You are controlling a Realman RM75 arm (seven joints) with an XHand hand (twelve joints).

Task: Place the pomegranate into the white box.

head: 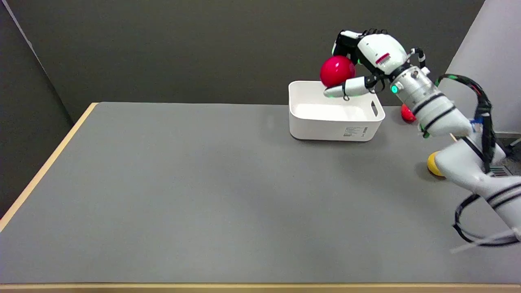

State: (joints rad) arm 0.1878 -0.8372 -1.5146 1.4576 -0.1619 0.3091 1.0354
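A round red pomegranate hangs in the air, gripped by my right hand, whose fingers curl over its top while the thumb presses under it. It is above the far part of the white box, an open rectangular tub with a handle slot and a label on its near wall. The box stands at the far right of the grey table and nothing shows inside it.
A red object lies on the table to the right of the box, half hidden by my forearm. A yellow object sits nearer, partly behind the arm. The grey table has a wooden edge along its left and near sides.
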